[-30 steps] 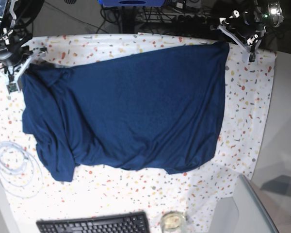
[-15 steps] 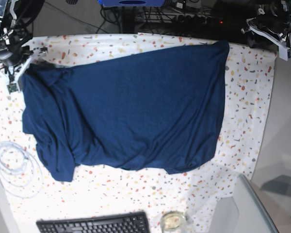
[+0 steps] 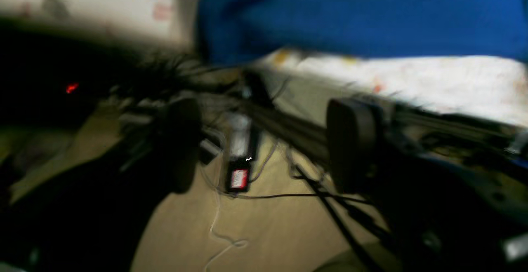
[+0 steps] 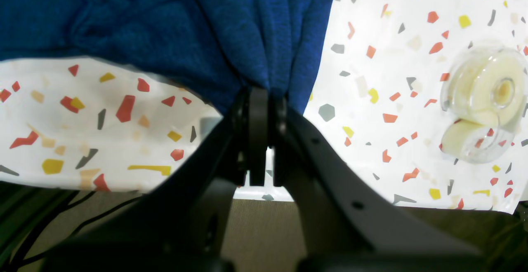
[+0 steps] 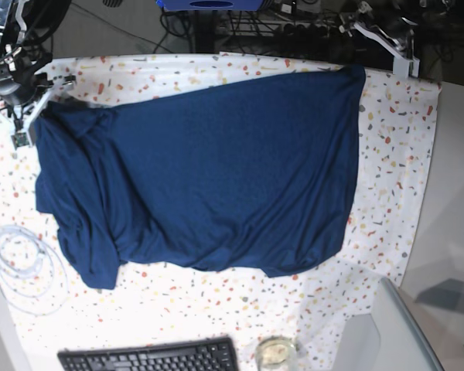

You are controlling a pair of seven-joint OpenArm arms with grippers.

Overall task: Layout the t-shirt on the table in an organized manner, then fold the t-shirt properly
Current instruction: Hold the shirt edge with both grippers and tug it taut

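A: How did the fingers stand?

B: The right fingers (image 4: 264,99) were pressed together on a bunched edge of the t-shirt (image 5: 209,170), the blue cloth gathered into folds just above their tips. In the base view that arm sat at the far left corner of the shirt. The left fingers (image 3: 264,144) were spread wide with nothing between the two dark pads, hanging past the far edge of the surface, over a tan floor strewn with cables (image 3: 313,189). That view was badly blurred.

A: And the biggest things first?

B: The surface (image 5: 394,154), with its white cloth flecked in red, orange, yellow and grey, carried everything. The t-shirt lay spread across most of it, fairly flat on its right part, creased and rumpled along its left side and near edge. One lower left corner hung out as a loose flap.

A: Smaller items?

B: A black keyboard (image 5: 151,357) lay at the near edge, a coil of white cable (image 5: 23,263) left of the shirt, apart from it. A clear tape dispenser (image 4: 480,99) sat on the cloth near the right fingers, not touching the shirt.
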